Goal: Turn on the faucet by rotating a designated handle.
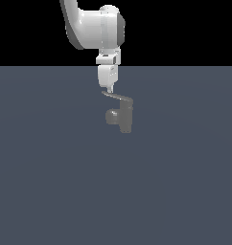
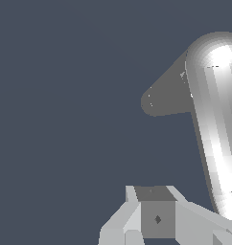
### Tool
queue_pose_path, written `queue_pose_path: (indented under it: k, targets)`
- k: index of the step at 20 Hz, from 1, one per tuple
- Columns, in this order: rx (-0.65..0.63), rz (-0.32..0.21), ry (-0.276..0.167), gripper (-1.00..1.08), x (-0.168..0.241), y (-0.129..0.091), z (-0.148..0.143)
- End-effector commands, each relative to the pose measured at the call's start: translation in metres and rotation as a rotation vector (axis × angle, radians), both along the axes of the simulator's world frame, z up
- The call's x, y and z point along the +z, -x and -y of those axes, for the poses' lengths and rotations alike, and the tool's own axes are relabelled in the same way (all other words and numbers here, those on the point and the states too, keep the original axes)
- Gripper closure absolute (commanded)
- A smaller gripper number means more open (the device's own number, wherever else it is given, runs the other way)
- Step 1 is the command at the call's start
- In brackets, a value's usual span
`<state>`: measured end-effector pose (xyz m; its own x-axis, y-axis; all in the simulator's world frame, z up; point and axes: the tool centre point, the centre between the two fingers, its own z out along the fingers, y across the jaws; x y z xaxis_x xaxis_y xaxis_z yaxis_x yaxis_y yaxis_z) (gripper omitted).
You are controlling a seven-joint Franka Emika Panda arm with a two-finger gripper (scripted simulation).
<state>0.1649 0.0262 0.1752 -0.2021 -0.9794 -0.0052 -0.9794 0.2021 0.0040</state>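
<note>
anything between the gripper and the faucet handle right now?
Nothing visible. In the exterior view the gripper is right at the free end of the handle, above the faucet. No other object shows near them on the grey floor. Actual contact cannot be told.

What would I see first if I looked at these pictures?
First you'd spot the big white robot arm coming down from the top of the exterior view, with its gripper right at the far tip of the handle. Just below sits the small grey faucet, alone on a wide dark blue-grey floor, its short spout poking toward the exterior view's left. In the wrist view, a shiny rounded bar fills one side, very close to the camera.
</note>
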Motion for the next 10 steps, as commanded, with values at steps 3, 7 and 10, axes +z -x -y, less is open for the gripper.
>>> queue_pose_path:
  k: [3,7,10]
  targets:
    - [-0.009,0.003,0.006,1.08,-0.0023,-0.0019,-0.0004]
    - [-0.008,0.002,0.005,1.08,-0.0025,0.0003,-0.0014]
    - [-0.008,0.002,0.005,1.08,-0.0025,0.0062,-0.0038]
